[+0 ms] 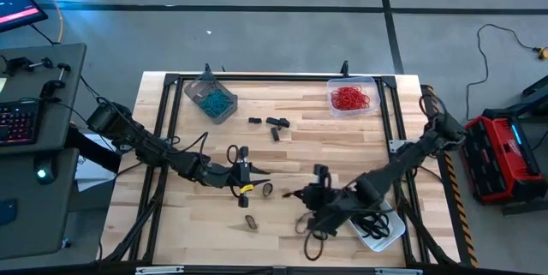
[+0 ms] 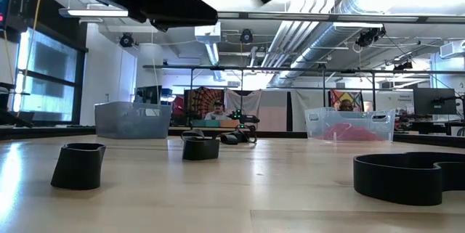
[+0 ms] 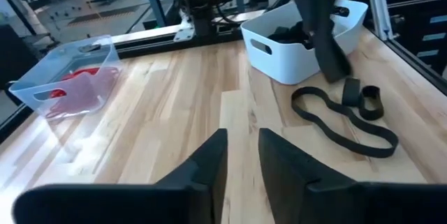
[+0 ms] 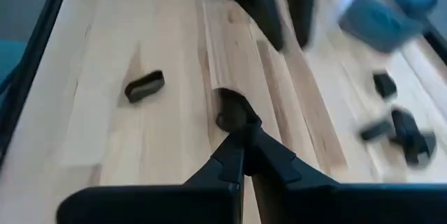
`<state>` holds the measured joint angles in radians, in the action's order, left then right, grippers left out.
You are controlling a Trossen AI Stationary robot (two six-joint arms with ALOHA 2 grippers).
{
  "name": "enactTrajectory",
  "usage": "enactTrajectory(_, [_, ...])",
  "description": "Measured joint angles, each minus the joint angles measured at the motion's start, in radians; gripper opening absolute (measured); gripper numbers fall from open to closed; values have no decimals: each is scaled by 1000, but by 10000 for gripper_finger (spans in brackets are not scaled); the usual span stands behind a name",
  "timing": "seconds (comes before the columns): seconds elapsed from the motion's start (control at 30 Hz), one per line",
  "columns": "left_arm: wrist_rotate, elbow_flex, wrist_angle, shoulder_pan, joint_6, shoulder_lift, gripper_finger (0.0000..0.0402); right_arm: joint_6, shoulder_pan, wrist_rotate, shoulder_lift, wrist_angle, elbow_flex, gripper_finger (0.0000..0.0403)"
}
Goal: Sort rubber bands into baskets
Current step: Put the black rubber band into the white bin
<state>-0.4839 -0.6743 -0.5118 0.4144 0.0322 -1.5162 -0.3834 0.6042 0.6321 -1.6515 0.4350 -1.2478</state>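
Observation:
Black rubber bands lie scattered on the wooden table, among them one near the front and a big loop beside the whitish basket. Teal bands fill the grey-tinted basket, and red ones fill the clear basket. My right gripper is over mid-table, shut on a black band. My left gripper hovers just left of it, fingers slightly open with nothing between them. My right gripper pinches a small black rubber band between its two fingertips, at the band's near end. The fingers slant down from the table's right side. The rest of the band sticks out past the tips. It no longer touches the wood.
Three short black bands lie toward the far middle, another by the left arm, one near the right gripper. A black frame rail runs round the table. Bare wood lies between the two far baskets.

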Motion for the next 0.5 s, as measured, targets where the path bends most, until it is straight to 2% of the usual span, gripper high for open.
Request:
enactTrajectory(0.1, [0, 0, 1, 0, -1, 0, 90, -152, 54, -12, 42, 129, 0, 2])
enactTrajectory(0.3, [9, 0, 60, -2, -39, 0, 107, -541, 177, -102, 112, 414, 0, 2])
enactTrajectory(0.5, [11, 0, 162, -3, -111, 0, 108, -971, 288, -272, 120, 687, 0, 1])
